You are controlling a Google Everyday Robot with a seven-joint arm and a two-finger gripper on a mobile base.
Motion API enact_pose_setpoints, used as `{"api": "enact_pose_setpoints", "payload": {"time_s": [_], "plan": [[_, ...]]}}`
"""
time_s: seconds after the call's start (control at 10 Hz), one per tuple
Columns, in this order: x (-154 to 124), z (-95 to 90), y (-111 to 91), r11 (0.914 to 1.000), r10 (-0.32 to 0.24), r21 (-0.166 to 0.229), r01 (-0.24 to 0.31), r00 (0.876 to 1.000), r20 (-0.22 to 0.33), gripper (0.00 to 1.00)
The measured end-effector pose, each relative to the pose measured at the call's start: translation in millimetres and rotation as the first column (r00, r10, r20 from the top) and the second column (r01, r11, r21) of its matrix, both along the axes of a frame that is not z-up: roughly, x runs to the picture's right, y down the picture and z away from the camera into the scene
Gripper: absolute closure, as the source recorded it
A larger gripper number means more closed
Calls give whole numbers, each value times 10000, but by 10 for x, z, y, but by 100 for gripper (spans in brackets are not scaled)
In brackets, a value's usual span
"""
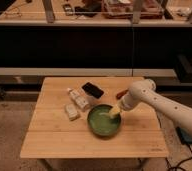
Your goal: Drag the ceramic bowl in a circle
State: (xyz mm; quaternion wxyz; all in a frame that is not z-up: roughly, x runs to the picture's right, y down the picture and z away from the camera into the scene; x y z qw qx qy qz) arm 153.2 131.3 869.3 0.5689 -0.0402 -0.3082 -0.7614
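Right now our gripper [114, 113] dips into the ceramic bowl [99, 122] at the rim nearest our arm [159, 102]. The bowl sits near the middle of the wooden table [49, 140], just beside two small white blocks [72, 111]. Whether the gripper is closed we cannot tell.

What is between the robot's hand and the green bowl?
Nothing visible. The gripper reaches into the ceramic bowl near its right rim as the camera sees it. For circling, the white blocks lie close on its left and a black object lies behind it.
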Motion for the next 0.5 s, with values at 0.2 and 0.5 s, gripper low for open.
{"api": "enact_pose_setpoints", "payload": {"time_s": [0.2,0.5], "plan": [[-63,149,-53,9997,-246,-30,247,9993,275,59],[-106,289,-138,9974,-704,-137,711,9963,492,78]]}}
